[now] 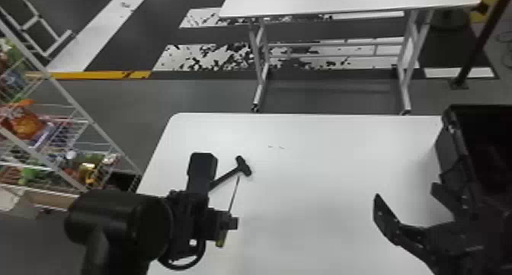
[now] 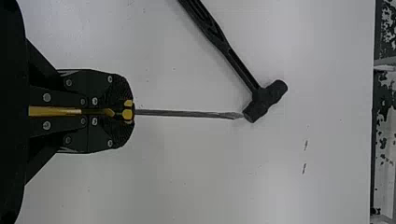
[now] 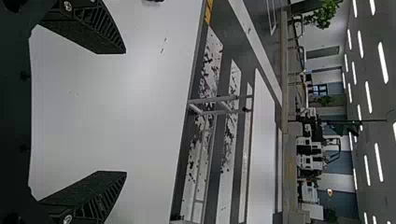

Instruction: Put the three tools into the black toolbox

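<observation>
The left claw (image 2: 133,112) is closed on the yellow handle of the rigid, probably light screwdriver (image 2: 187,113); the right claw (image 3: 126,112) stands wide; the hammer (image 2: 227,51), likely head-heavy, lies on the worktop (image 1: 304,179), best gripped near its head.

light: bright ceiling strips (image 3: 382,62) | white tabletop (image 1: 324,141): soft glare | shadow: diffuse, beside black toolbox (image 1: 451,152)
</observation>
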Robot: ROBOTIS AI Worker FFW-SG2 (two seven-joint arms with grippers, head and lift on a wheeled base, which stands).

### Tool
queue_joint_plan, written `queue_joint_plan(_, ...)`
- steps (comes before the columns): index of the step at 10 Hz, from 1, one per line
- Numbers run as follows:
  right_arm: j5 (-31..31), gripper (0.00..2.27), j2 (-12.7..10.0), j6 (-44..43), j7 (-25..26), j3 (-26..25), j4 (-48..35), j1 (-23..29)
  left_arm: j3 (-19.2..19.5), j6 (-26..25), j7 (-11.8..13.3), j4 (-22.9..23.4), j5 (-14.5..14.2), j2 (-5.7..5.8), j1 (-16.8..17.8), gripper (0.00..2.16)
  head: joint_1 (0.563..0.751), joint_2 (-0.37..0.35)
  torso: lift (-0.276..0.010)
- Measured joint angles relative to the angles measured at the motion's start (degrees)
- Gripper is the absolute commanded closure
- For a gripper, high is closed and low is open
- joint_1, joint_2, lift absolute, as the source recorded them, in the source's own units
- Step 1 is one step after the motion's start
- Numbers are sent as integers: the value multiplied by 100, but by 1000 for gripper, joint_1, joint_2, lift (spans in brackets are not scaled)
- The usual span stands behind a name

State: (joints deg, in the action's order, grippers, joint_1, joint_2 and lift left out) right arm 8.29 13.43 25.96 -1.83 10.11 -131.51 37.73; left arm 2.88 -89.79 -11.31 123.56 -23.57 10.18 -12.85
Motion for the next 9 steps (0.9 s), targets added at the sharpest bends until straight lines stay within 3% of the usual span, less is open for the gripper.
queue_joint_plan(1, 336, 80, -11, 9, -21, -97, -11, -42, -214, 0, 160, 261, 237, 12, -203, 2142, 695, 183, -51)
queue_joint_plan(2, 609, 80, -22, 86, -30, -181, -49, -96, -400, 0, 508, 449, 566, 28, -416, 2142, 695, 173, -51)
queue_joint_plan(4, 854, 80, -55, 516, -31, -278, -106, -246, -453, 0, 1124, 624, 882, 56, -765, 2142, 695, 154, -51)
queue_joint_plan(7, 1007, 97, -99, 841, -33, -357, -111, -335, -236, 0, 1916, 664, 1028, 63, -1039, 2142, 695, 148, -51)
queue_joint_plan(9, 1012, 97, -112, 923, -28, -358, -114, -336, 75, 0, 2696, 610, 961, 14, -1138, 2142, 695, 134, -51)
